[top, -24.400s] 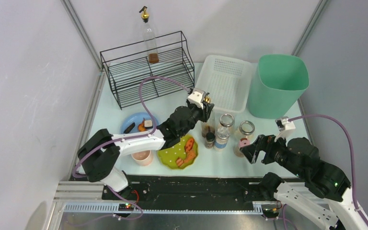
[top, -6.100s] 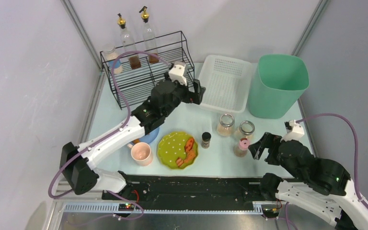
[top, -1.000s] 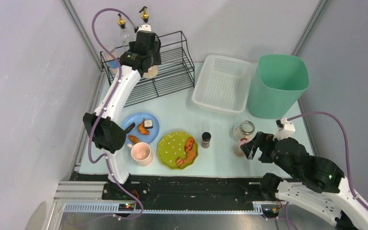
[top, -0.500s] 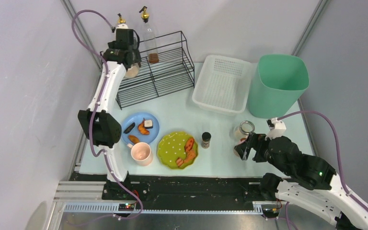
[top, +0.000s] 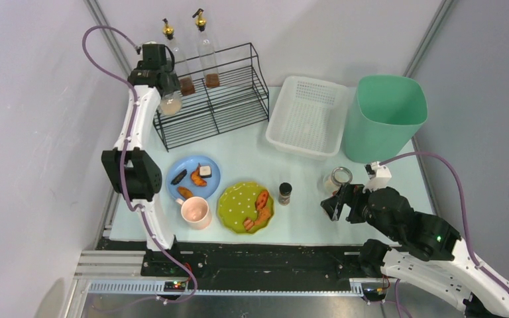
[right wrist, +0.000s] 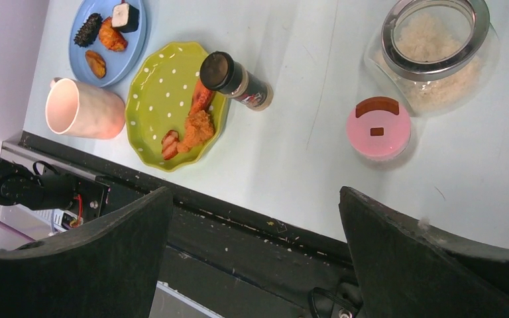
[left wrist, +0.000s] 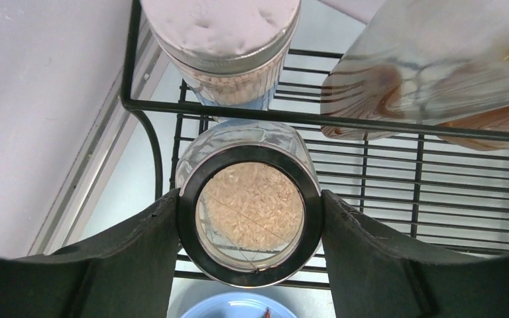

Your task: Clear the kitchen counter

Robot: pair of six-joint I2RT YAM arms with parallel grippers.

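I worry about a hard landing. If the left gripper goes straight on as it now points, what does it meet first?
Probably the shelf bars of the black wire rack: the left gripper, shut on the round glass jar of rice, points down at them. The gap is unclear.

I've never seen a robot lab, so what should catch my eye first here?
The left arm reaches to the far-left corner, its gripper clamping a rice jar at the black rack. Next, the green bin at far right, then a blue plate and a green plate, both holding food, near the front.
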